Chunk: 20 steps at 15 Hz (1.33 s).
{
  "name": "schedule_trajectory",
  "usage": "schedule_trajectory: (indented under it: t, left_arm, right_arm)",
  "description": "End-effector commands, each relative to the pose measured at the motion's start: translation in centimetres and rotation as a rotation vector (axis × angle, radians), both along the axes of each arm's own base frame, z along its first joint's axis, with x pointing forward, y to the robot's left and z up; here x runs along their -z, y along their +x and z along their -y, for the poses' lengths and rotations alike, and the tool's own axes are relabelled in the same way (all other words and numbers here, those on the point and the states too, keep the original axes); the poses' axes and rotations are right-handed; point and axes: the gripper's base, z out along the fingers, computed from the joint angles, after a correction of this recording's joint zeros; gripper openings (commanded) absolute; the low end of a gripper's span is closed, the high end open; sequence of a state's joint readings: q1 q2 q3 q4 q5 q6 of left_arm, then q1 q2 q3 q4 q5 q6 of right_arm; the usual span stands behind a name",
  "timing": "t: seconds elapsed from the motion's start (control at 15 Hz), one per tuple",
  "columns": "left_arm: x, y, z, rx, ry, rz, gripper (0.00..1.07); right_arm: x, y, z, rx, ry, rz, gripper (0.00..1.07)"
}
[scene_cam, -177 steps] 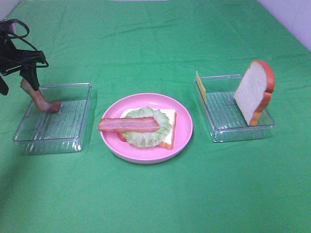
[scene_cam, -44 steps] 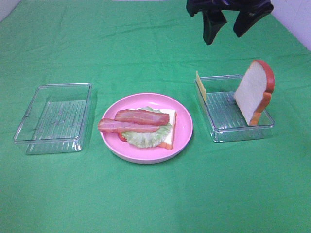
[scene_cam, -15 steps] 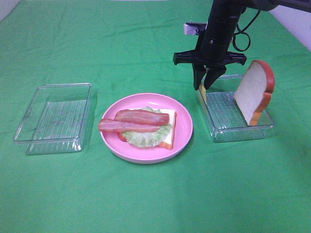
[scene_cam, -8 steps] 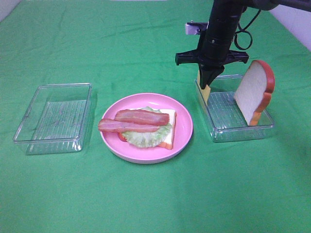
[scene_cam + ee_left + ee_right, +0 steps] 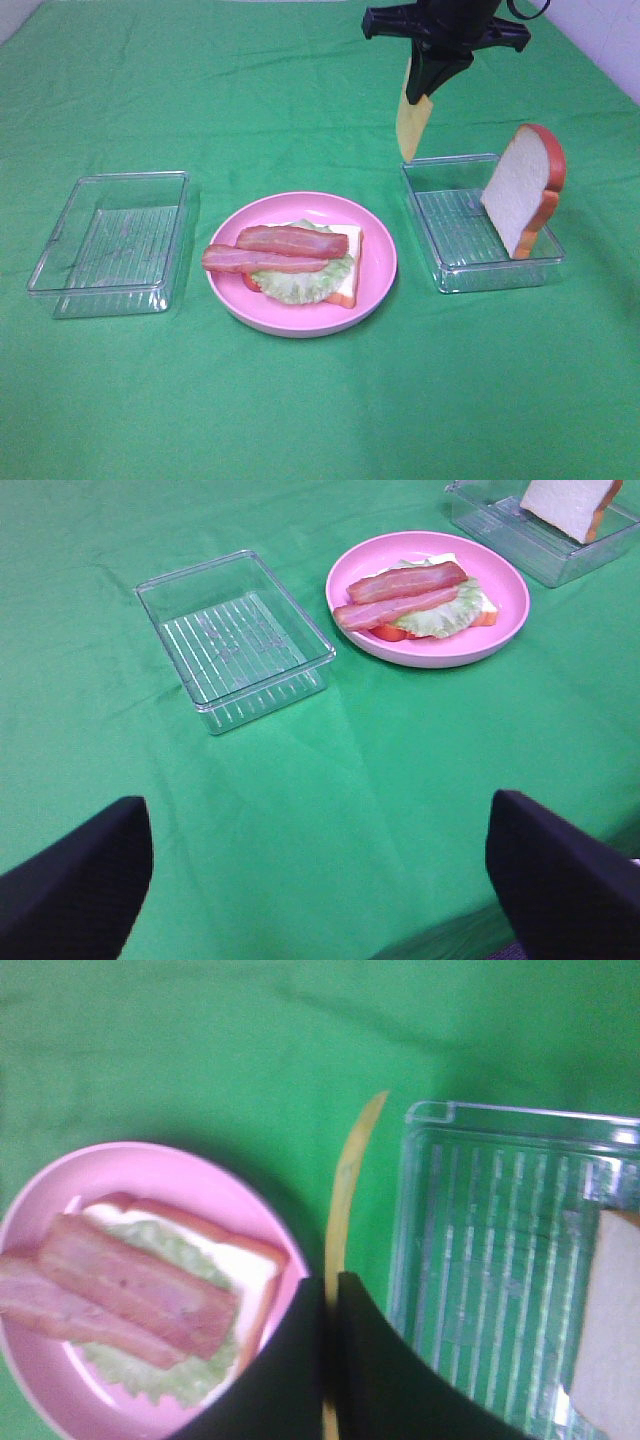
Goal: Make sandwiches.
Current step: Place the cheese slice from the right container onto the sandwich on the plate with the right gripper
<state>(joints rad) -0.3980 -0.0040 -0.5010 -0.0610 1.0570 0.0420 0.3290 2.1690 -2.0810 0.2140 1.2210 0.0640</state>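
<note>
The right gripper (image 5: 424, 88) is closed on the upper edge of the yellow cheese square (image 5: 409, 128). The cheese hangs in the air over the plate-side edge of the right tray (image 5: 452, 278), and it seems not to touch the tray. One bread slice (image 5: 520, 192) leans upright inside this tray. On the pink plate (image 5: 378, 268) lie a second bread slice (image 5: 349, 288), the lettuce (image 5: 300, 286) and two bacon strips (image 5: 292, 240). The left gripper (image 5: 318, 810) stands wide apart and empty over the green cloth (image 5: 300, 740).

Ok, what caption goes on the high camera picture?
Right gripper holds the cheese slice aloft; sandwich sits on pink plate.
</note>
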Motion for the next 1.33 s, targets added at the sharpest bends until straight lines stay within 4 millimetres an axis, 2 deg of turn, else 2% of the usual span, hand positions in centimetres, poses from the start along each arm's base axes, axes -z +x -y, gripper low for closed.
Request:
schedule_trajectory:
  t: [0.07,0.4,0.47,0.53,0.8,1.0,1.13,1.33]
  left_arm:
    - [0.0,-0.3,-0.1,-0.002,-0.015,0.029,0.86]
    - [0.0,-0.3,-0.1,-0.002,-0.015,0.029,0.86]
    - [0.0,-0.3,-0.1,-0.002,-0.015,0.029,0.86]
    - [0.0,-0.3,-0.1,-0.002,-0.015,0.029,0.86]
    - [0.0,-0.3,-0.1,-0.002,-0.015,0.029,0.86]
    - [0.0,-0.3,-0.1,-0.002,-0.015,0.029,0.86]
    - [0.0,-0.3,-0.1,-0.002,-0.015,0.029,0.86]
    - [0.0,-0.3,-0.1,-0.002,-0.015,0.029,0.86]
  right_arm:
    - [-1.3,-1.8,-1.0,-0.133,0.117,-0.061,0.00]
    - [0.2,-3.3,-2.8,-0.220,0.362,-0.176,0.00]
    - [1.5,-4.0,-3.6,-0.249,0.496,-0.224,0.00]
    - [2.0,-4.3,-4.0,-0.254,0.554,-0.244,0.00]
    - [5.0,-6.4,-6.8,-0.311,0.566,-0.265,0.00]
    - [7.0,-7.9,-9.8,-0.309,0.604,-0.273,0.00]
    - [8.5,-7.6,-10.6,-0.272,0.629,-0.283,0.00]
    - [11.3,-6.7,-10.6,-0.218,0.601,-0.287,0.00]
